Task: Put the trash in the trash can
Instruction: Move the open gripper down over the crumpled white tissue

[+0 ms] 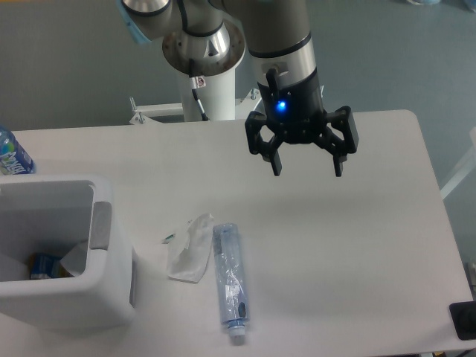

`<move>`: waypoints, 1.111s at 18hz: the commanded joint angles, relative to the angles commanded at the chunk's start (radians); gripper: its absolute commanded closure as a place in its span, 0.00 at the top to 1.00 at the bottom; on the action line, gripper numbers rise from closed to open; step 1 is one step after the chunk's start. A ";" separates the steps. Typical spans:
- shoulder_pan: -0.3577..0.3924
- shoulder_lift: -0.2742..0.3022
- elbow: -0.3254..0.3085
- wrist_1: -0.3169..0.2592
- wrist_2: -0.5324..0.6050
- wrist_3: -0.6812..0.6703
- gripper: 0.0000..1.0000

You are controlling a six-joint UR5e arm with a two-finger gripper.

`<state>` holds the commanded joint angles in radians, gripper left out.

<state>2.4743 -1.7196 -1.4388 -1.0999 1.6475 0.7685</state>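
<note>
Two pieces of trash lie on a white table [357, 245] in the lower middle of the frame. The crumpled white wrapper [190, 248] sits just left of the flattened clear bottle [229, 282], and the two look to be touching or nearly so. The bottle lies lengthwise, running from the centre down toward the bottom edge, with its white cap at the lower end and a bluish label near that end.

At the lower left stands the white trash can [104, 297], a rectangular bin with rounded corners and a thick rim. A grey panel shows on its inner right side, and some items rest inside at the bottom, though they are too unclear to name. The bin is near the wrapper but apart from it.

In the upper middle of the frame, the gripper [306, 169] hangs above the table, its two black fingers spread wide and holding nothing. A blue light glows on its body. It is well apart from the trash.

At the far left edge, an upright water bottle [11, 154] with a blue label is partly cut off.
</note>
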 joint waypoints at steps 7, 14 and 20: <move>-0.020 0.018 -0.145 0.023 -0.008 0.000 1.00; -0.115 -0.006 -0.344 0.124 -0.011 -0.052 1.00; -0.204 -0.107 -0.365 0.130 -0.145 -0.049 1.00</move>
<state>2.2704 -1.8268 -1.8039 -0.9695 1.5020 0.7194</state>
